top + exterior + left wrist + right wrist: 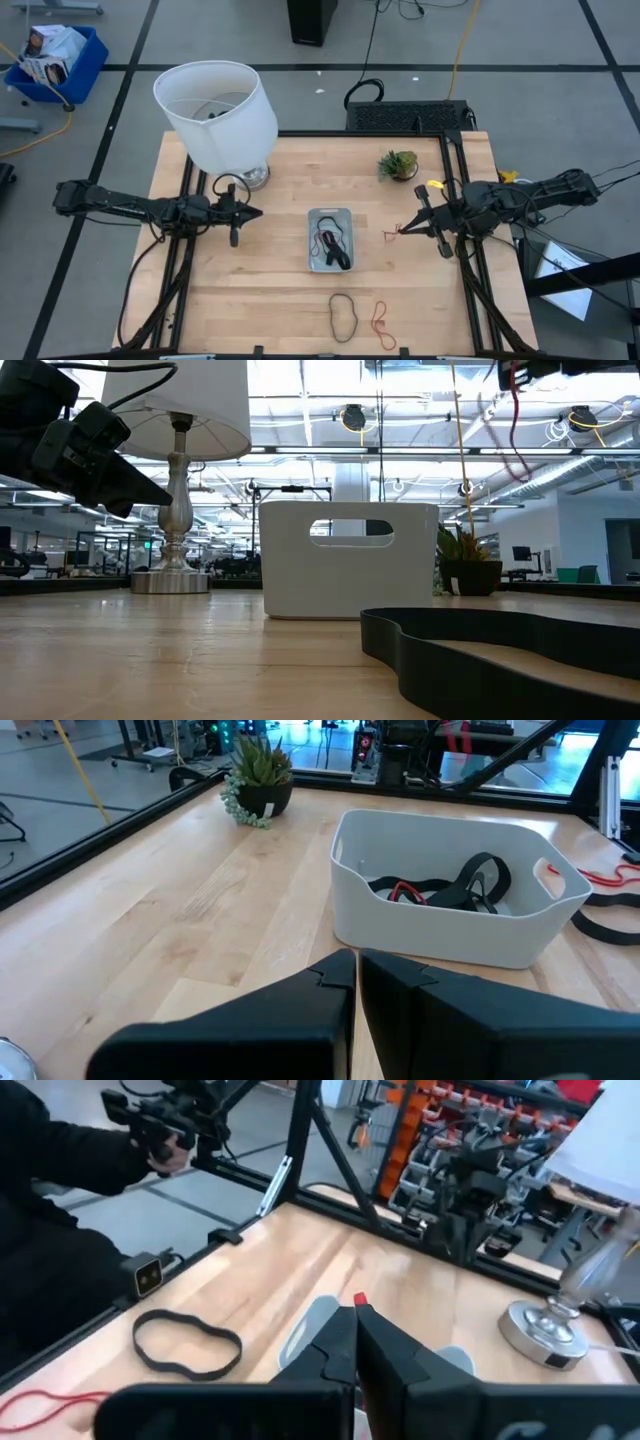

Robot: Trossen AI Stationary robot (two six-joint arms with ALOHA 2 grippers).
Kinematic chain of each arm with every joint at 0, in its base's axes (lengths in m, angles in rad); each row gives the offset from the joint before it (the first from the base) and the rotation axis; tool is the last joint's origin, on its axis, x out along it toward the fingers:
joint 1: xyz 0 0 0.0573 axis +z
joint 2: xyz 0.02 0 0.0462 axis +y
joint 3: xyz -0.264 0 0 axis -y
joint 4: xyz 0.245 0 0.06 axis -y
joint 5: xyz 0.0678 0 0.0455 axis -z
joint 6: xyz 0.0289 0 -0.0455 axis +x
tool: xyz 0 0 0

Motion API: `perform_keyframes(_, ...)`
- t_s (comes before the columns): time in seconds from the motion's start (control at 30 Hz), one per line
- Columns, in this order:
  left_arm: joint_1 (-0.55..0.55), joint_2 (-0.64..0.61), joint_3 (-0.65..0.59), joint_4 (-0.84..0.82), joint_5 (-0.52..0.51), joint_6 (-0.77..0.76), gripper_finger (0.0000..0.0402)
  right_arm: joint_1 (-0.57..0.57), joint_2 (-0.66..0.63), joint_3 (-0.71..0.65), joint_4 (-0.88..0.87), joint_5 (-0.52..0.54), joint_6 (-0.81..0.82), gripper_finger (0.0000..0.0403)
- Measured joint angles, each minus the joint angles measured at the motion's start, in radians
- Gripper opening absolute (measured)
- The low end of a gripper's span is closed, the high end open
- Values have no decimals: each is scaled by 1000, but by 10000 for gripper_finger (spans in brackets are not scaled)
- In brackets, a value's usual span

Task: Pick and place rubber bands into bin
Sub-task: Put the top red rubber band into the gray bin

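The bin (313, 240) stands mid-table with black and red rubber bands (440, 890) lying in it. A black band (345, 314) and a red-orange band (381, 318) lie flat on the table near the front edge. My right gripper (410, 227) is to the right of the bin, above the table, shut on a red-orange rubber band (394, 233). My left gripper (255, 212) is to the left of the bin, shut and empty; it also shows in the left wrist view (356, 968). My right gripper pinches a short stretch of the red-orange band (359, 1299) between its two fingertips. The band is lifted clear of the table and hangs slack below the fingers, as the low view (515, 415) shows.
A white lamp (215, 110) stands at the back left and a small potted plant (398, 163) at the back right. A person's dark sleeve (40, 1230) shows beyond the table's front edge in the right wrist view. Bare wood lies between the bin and both grippers.
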Motion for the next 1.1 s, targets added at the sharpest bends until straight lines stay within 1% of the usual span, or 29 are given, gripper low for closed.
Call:
perform_keyframes(0.17, 0, 0, 0, 0, 0, 0, 26, 1, -79, -73, 25, 5, 14, 0)
perform_keyframes(0.3, 0, 0, 0, 0, 0, 0, 26, -1, -130, -152, 95, 28, 36, 0)
perform_keyframes(0.5, 0, 0, 0, 0, 0, 0, 26, -38, -168, -264, 189, 27, 64, 0)
perform_keyframes(0.6, 0, 0, 0, 0, 0, 0, 26, -76, -166, -320, 274, 25, 85, 0)
perform_keyframes(0.7, 0, 0, 0, 1, 0, 0, 26, -122, -132, -358, 362, 10, 109, 0)
perform_keyframes(0.8, 0, 0, 0, 1, -4, 0, 26, -155, -69, -369, 481, -68, 130, 0)
perform_keyframes(0.93, 0, 0, 0, 2, -20, 0, 26, -176, 35, -366, 654, -124, 138, 0)
perform_keyframes(1.0, 0, 0, 0, 2, -24, 1, 26, -185, 89, -346, 693, -141, 138, 0)
perform_keyframes(1.1, 0, 0, 0, 2, -24, 3, 26, -194, 172, -293, 697, -162, 120, 0)
